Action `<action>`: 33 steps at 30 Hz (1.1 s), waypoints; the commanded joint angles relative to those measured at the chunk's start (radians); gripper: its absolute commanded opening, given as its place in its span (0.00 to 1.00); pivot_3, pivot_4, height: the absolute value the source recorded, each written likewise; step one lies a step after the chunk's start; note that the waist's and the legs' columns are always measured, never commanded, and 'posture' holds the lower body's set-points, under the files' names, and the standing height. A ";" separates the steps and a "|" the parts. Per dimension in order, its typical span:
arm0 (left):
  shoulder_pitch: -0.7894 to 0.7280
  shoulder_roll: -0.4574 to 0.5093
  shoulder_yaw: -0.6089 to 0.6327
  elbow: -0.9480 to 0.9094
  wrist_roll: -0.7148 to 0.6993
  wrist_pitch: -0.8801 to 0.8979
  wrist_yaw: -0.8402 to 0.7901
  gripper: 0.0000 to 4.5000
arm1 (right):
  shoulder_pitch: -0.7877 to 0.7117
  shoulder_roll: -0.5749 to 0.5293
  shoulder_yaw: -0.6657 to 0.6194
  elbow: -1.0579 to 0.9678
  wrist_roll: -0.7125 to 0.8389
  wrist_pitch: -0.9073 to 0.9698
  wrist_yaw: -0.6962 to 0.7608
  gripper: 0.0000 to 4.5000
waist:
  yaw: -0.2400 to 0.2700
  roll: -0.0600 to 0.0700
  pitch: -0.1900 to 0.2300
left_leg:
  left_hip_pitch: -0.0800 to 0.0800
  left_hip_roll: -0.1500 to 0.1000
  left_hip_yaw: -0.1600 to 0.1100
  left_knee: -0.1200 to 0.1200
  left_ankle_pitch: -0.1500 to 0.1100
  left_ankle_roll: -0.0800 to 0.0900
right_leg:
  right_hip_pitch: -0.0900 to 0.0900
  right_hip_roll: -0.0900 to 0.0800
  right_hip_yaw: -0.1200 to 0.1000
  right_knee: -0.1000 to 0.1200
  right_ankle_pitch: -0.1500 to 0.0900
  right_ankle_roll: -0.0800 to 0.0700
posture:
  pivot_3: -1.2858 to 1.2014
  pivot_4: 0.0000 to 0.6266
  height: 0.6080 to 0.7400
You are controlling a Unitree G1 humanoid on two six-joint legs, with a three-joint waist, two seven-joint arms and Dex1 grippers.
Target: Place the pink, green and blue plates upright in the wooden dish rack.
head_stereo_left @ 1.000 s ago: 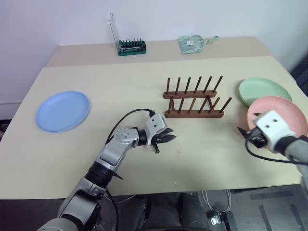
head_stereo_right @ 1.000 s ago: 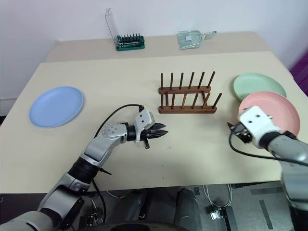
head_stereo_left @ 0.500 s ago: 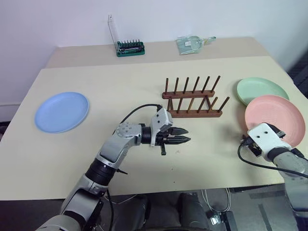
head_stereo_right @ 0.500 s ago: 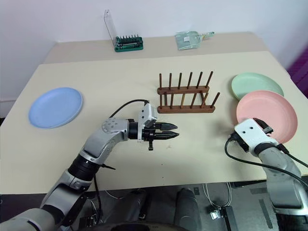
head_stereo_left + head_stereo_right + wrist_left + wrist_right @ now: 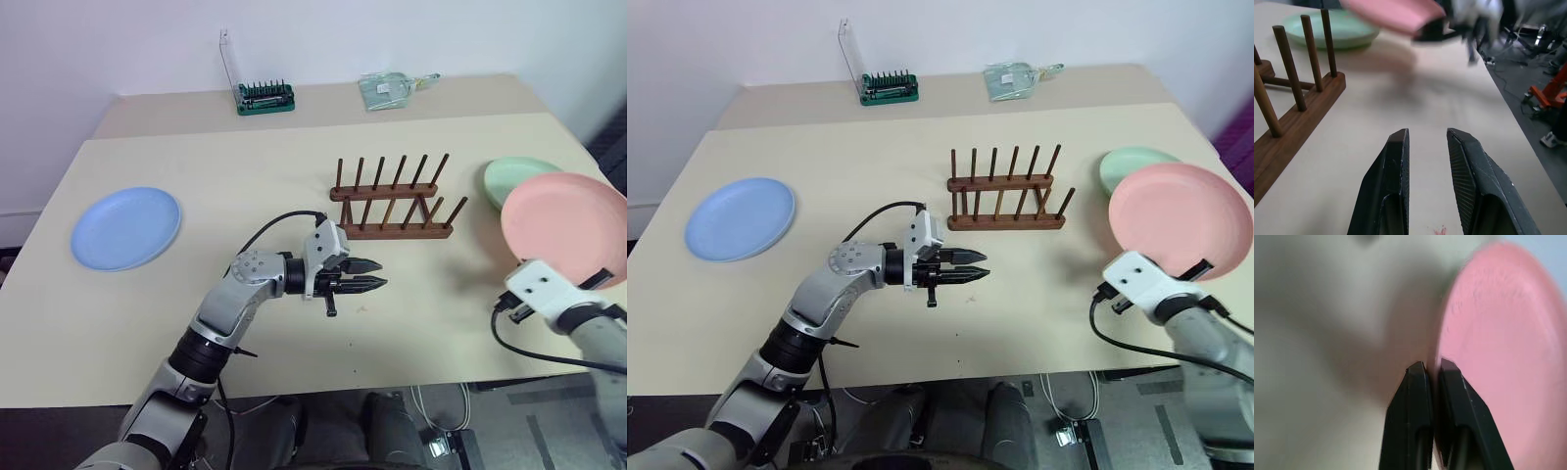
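Lifted pink plate (image 5: 1179, 220) (rim in right pincer (image 5: 1431, 368)).

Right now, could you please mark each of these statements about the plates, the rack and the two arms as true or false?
1. The salmon pink round plate is held off the table by the right gripper. True.
2. The dark reddish-brown wooden dish rack already holds a plate. False: its pegs are all bare.
3. The light blue round plate lies flat on the table's left side. True.
4. The left gripper is clamped on the pale mint green round plate. False: it holds nothing, its jaws slightly apart over the table; the green plate lies beyond the pink one.
5. The pink plate stands between the rack's pegs. False: it is to the rack's right.
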 commanded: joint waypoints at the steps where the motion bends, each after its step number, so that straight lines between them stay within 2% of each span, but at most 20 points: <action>1: -0.012 0.005 0.026 0.001 -0.013 -0.022 -0.001 0.27 | -0.191 0.008 -0.164 -0.136 0.376 0.188 0.093 0.01 | -0.003 -0.001 0.001 | 0.000 0.001 0.000 0.000 0.000 0.000 | 0.000 0.001 0.000 -0.001 0.000 0.000 | 0.52 0.24 1.00; 3: -0.018 0.006 0.035 0.009 -0.012 -0.025 0.006 0.27 | -0.396 0.018 -0.209 -0.159 0.735 0.355 0.077 0.01 | -0.004 -0.001 0.002 | 0.000 0.003 0.002 0.000 0.000 0.000 | 0.000 0.003 0.001 -0.003 0.002 -0.002 | 0.52 0.24 1.00; 5: -0.024 0.009 0.043 0.019 -0.008 -0.030 0.012 0.27 | -0.603 0.018 -0.224 -0.091 1.099 0.454 0.020 0.01 | -0.001 -0.001 0.002 | -0.001 0.007 0.002 -0.001 0.000 0.000 | 0.001 0.006 0.000 -0.007 0.004 -0.005 | 0.52 0.24 1.00; 8: -0.028 0.014 0.054 0.025 -0.008 -0.035 0.017 0.27 | -0.752 -0.003 -0.213 0.030 1.376 0.551 -0.054 0.01 | 0.006 -0.003 0.002 | -0.002 0.011 0.001 -0.003 0.000 -0.001 | 0.003 0.009 -0.004 -0.016 0.010 -0.008 | 0.52 0.24 1.00; 12: -0.013 0.015 0.073 0.004 -0.014 -0.030 0.040 0.27 | -0.832 -0.044 -0.112 0.212 1.418 0.625 -0.035 0.01 | 0.007 -0.004 0.002 | -0.003 0.008 0.001 0.000 -0.002 0.004 | 0.004 0.006 -0.004 -0.018 0.010 -0.008 | 0.52 0.24 1.00; 15: -0.001 0.019 0.080 -0.008 -0.012 -0.029 0.051 0.27 | -0.874 -0.030 -0.076 0.318 1.419 0.644 -0.090 0.01 | 0.002 -0.004 0.002 | -0.003 0.006 0.003 0.000 -0.003 0.005 | 0.004 0.005 -0.001 -0.018 0.010 -0.008 | 0.52 0.24 1.00; 26: 0.038 0.029 0.088 -0.065 -0.022 0.005 0.081 0.27 | -0.887 0.032 -0.067 0.447 1.502 0.680 -0.152 0.01 | 0.000 -0.002 0.002 | -0.004 0.009 0.005 -0.002 -0.002 0.002 | -0.001 0.007 0.000 -0.015 0.011 -0.006 | 0.52 0.24 1.00; 33: 0.031 0.029 0.089 -0.070 -0.024 0.011 0.082 0.27 | -0.874 0.058 -0.047 0.505 1.478 0.688 -0.151 0.01 | 0.000 -0.002 0.002 | -0.004 0.009 0.005 -0.002 -0.002 0.002 | -0.001 0.007 0.000 -0.015 0.011 -0.006 | 0.52 0.24 1.00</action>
